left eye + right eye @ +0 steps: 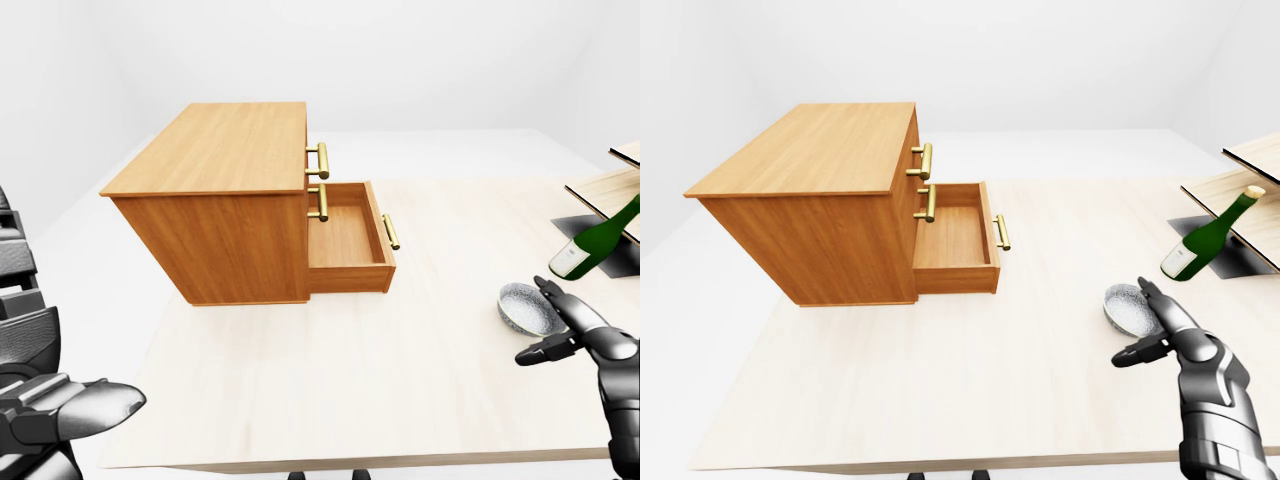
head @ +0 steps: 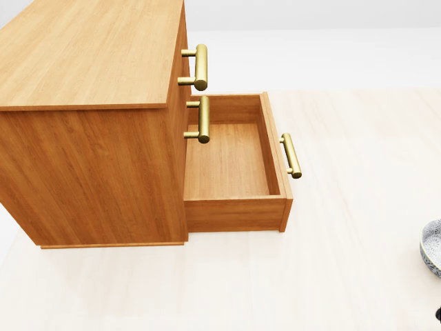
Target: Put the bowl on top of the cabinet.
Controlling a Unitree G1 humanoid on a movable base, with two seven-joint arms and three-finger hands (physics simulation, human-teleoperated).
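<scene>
At the left-eye view's lower left, the left hand [image 1: 70, 410] holds nothing; how far it is open I cannot tell. The cabinet [image 1: 215, 150] stands on the table [image 1: 330, 390], its bottom drawer [image 1: 345, 245] pulled out. Well to the right the bowl [image 1: 1128, 305] sits on the table, the right hand [image 1: 1175, 335] spread open and empty just beside it, a tilted bottle [image 1: 1205, 240] above

boxy wooden cabinet [image 1: 215, 215] was warm orange-brown, fine-grained | its bar handles [image 2: 200, 67] shone brass-gold | wooden table [image 1: 330, 370] under cabinet was pale cream, faintly grained | round ceramic bowl [image 1: 525, 305] right of cabinet showed grey-white speckling | glass bottle [image 1: 600, 240] farther right was dark green, white-labelled | right hand [image 1: 1185, 345] was dark metallic grey
</scene>
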